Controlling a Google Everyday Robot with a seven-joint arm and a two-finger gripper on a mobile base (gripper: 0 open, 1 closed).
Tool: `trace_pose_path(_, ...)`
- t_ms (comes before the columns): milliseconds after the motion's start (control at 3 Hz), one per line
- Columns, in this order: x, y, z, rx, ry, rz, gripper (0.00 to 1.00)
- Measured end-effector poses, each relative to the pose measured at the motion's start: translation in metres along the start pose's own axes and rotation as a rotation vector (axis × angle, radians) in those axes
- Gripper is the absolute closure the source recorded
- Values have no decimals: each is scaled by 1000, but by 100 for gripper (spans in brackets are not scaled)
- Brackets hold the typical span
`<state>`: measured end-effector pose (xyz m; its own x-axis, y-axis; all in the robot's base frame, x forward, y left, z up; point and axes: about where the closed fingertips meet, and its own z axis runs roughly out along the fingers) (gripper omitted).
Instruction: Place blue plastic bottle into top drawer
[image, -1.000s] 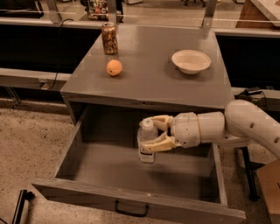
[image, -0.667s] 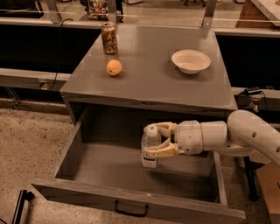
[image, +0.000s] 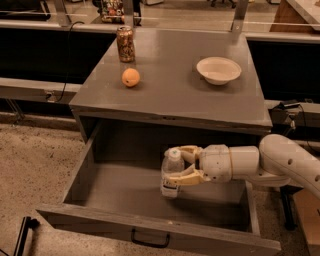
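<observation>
The top drawer (image: 90, 172) is pulled open below the grey cabinet top. It has a dark handle (image: 150, 240) on its front panel. My gripper (image: 183, 166) reaches in from the right and is opening around the blue plastic bottle (image: 171, 172), a clear bottle with a white cap. The bottle stands upright inside the drawer, right of the middle, with its base at or just above the drawer floor.
On the cabinet top (image: 170, 95) stand a brown patterned can (image: 125, 44) at the back left, an orange (image: 131, 77) in front of it, and a white bowl (image: 218, 70) at the right. My white arm (image: 280, 160) crosses the drawer's right side.
My gripper has carried the bottle lower into the drawer and slightly to the right. The drawer and the things on top have not moved.
</observation>
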<state>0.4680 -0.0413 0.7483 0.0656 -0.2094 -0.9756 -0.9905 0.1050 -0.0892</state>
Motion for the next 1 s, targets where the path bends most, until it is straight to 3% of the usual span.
trace_pose_path(667,-1,1,3,-7,-2,-1,13)
trace_pose_path(1000,-2,2,5,-11,-2,-2,0)
